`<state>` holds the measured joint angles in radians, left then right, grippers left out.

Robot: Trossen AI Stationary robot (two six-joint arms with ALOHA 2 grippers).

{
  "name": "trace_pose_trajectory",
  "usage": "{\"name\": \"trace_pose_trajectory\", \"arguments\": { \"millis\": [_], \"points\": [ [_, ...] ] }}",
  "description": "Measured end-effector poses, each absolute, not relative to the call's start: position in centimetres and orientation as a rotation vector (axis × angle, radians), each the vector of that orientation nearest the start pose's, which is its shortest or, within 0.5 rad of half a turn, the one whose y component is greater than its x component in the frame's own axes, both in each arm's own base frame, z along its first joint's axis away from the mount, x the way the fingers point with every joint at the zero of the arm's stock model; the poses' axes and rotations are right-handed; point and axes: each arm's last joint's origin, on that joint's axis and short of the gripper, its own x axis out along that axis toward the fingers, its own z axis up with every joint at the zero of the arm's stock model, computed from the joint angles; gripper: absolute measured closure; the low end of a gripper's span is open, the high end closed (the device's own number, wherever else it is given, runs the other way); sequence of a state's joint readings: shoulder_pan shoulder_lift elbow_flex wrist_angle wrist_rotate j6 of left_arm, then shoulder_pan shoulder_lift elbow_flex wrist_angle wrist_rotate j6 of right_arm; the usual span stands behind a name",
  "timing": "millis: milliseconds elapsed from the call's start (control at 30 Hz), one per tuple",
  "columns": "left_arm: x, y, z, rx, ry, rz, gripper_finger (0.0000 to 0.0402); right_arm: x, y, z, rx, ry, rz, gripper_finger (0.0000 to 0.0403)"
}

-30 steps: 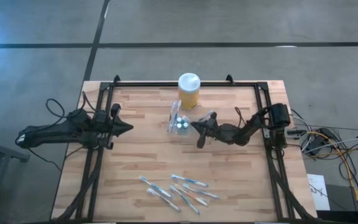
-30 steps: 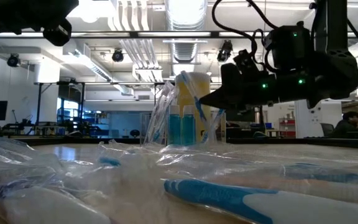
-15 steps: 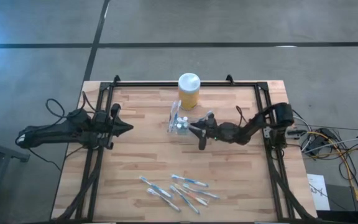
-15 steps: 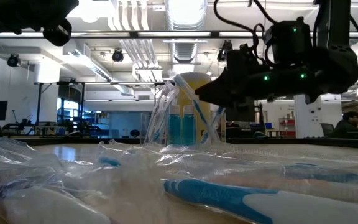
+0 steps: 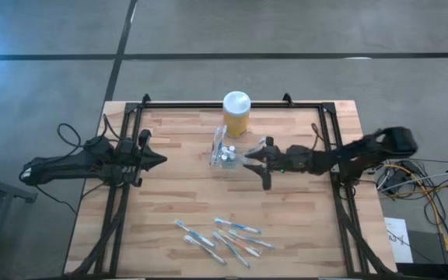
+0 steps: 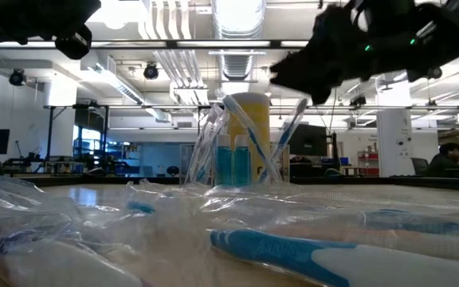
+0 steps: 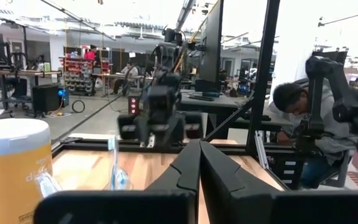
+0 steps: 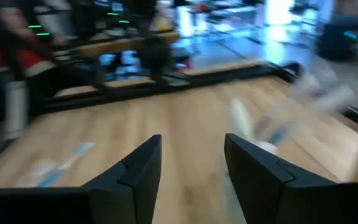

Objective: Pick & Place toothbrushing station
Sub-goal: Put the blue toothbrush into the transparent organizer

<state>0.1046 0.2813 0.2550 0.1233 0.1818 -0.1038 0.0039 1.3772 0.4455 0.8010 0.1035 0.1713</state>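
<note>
At the left edge of my table the left gripper point(image 5: 159, 160) waits with its fingers pressed together and nothing between them, its tip pointing across the boards toward the holder point(image 5: 225, 152), which sits well apart from it. Ahead of that gripper and a little off to the side, the left wrist camera shows me the yellow jar point(image 7: 14, 168) with its white lid, and beyond it the holder point(image 7: 115, 177) with a toothbrush standing up in it. From above, the holder is a clear cup with white-capped tubes inside, standing just in front of the jar point(image 5: 236, 113) near the far rail. Just beside the holder on its right is the right gripper point(image 5: 255, 159); its fingers stand apart with a clear gap and they hold nothing. In the low view I see it lifted above the holder's point(image 6: 237, 151) rim, a dark shape over the blue and white brush handles leaning out of the cup. Nearer me than this gripper, well apart from it, loose toothbrushes point(image 5: 224, 237) lie scattered on the wood close to the front edge. Its own wrist camera is smeared, so I cannot tell what lies past the fingers point(image 8: 135, 171).
</note>
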Motion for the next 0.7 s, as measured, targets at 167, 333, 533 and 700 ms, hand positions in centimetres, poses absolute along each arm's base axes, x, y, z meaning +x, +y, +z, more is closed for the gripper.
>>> {"name": "trace_pose_trajectory", "arguments": {
  "millis": [167,333,533,700],
  "points": [
    [10.9,0.6,23.9,-0.07,-0.085,-0.081,0.0395,24.2,0.6,20.6,0.104,0.075,0.048,0.0281],
    [10.9,0.6,23.9,-0.068,-0.084,-0.08,0.0392,22.8,0.7,21.0,0.097,0.038,0.079,0.0366],
    [11.0,0.6,23.6,-0.053,-0.069,-0.079,0.0391,21.0,0.8,21.1,0.106,-0.075,0.124,0.039],
    [11.1,0.6,23.0,-0.035,-0.051,-0.078,0.0396,19.0,0.9,21.0,0.115,-0.284,0.177,0.0391]
  ]
}}
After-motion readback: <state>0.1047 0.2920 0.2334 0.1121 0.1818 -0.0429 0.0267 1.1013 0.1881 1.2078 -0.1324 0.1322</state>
